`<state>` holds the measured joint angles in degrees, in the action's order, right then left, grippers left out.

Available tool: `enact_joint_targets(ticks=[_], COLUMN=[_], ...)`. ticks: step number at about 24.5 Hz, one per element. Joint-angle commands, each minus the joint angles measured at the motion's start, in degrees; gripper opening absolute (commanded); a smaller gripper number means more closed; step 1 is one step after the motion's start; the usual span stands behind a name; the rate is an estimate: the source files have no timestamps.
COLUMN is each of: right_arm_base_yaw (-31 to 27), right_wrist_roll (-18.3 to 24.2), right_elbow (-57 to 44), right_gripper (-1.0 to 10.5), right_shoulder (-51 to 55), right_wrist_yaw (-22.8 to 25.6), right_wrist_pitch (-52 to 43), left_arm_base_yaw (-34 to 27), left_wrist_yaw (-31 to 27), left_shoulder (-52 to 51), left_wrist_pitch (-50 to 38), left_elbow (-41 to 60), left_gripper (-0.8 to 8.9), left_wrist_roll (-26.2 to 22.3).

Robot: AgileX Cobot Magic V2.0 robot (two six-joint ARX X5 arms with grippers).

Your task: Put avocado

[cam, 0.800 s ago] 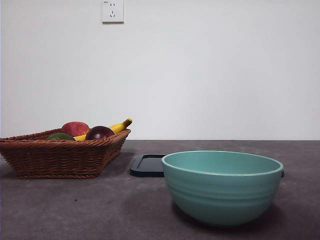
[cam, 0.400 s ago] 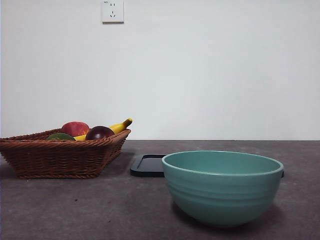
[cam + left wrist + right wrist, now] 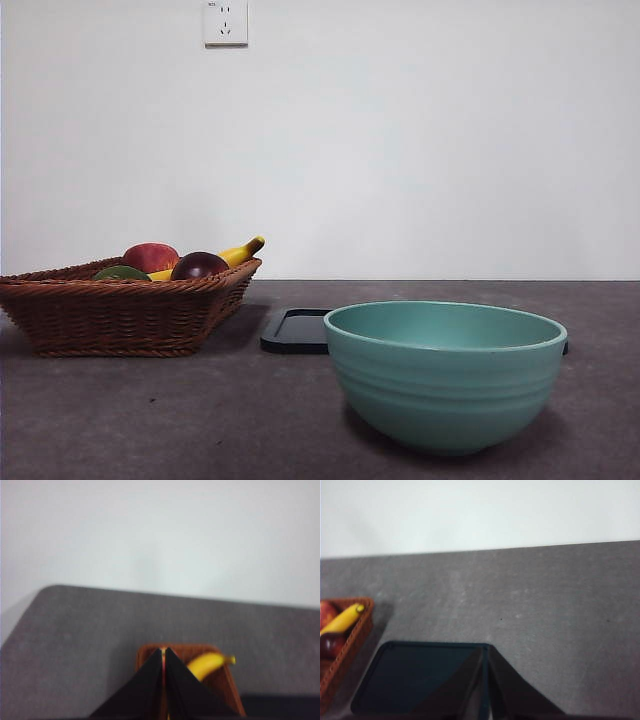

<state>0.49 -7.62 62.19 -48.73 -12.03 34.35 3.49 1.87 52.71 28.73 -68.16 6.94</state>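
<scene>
Avocado [image 3: 121, 272] in basket [image 3: 120, 318] beside apple [image 3: 150, 257], both grippers' jaws closed, empty.

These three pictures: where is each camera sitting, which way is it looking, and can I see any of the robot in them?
Front view: low at table height, looking level across bowl and basket to the wall; no robot visible.
Left wrist view: above the basket, showing the left gripper, shut.
Right wrist view: above the black tray, showing the right gripper, shut.
Shared: the banana appears in all three.

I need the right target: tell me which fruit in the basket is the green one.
The dull dark-green rounded avocado, lowest at the woven wicker basket's rim, beside the red apple; the others are red, purple-brown and yellow.
</scene>
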Motion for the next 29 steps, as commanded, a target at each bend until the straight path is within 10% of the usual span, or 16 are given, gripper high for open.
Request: enact_joint_targets(ticks=[1, 19, 24, 29], right_arm_base_yaw=[0.9, 7.0, 7.0, 7.0], right_wrist_roll=[6.0, 12.4, 11.0, 11.1], right_elbow=[2.9, 3.5, 3.5, 3.5], right_gripper=[0.1, 0.1, 5.5, 6.5], right_shoulder=[-3.4, -9.2, -9.2, -9.2], right_wrist_yaw=[-0.2, 0.3, 3.7, 4.9], right_wrist_pitch=[0.5, 3.5, 3.4, 3.4], left_arm_base_yaw=[1.4, 10.2, 10.2, 10.2], left_wrist_yaw=[0.3, 4.6, 4.6, 4.6], left_shoulder=[2.8, 11.0, 11.0, 11.0], left_wrist_pitch=[1.5, 6.0, 5.9, 6.0], left_elbow=[-1.3, -1.3, -1.3, -1.3], left_gripper=[0.08, 0.1, 5.36, 5.61], left_wrist_roll=[-3.1, -7.8, -7.8, -7.6])
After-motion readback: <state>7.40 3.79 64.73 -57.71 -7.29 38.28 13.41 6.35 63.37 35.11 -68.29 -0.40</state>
